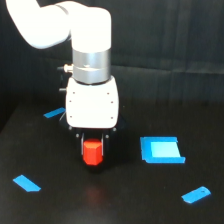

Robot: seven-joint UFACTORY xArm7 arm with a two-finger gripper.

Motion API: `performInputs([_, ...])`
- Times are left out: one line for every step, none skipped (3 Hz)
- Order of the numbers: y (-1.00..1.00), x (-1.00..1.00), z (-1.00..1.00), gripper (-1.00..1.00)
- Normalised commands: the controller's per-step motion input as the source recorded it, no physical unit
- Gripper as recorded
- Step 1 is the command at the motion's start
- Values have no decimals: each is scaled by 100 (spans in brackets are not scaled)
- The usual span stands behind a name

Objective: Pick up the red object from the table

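Note:
The red object (92, 153) is a small orange-red block, and its top sits between the two dark fingers of my gripper (93, 146). The fingers press against its left and right sides, so the gripper is shut on it. The white gripper body hangs straight above the block and hides the fingers' upper parts. Below lies the black table (125, 205), with a faint reddish glow on it just under the block. Whether the block's base touches the table cannot be made out.
Flat blue pieces lie on the table: a large square one (161, 150) to the exterior view's right of the gripper, a small one (196, 195) at the front right, one (26, 183) at the front left, and one (54, 113) behind the gripper on the left. A dark cloth backdrop (165, 35) hangs behind.

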Motion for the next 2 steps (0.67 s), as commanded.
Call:
performInputs([8,9,97,-100])
performInputs([4,2,91,-100])
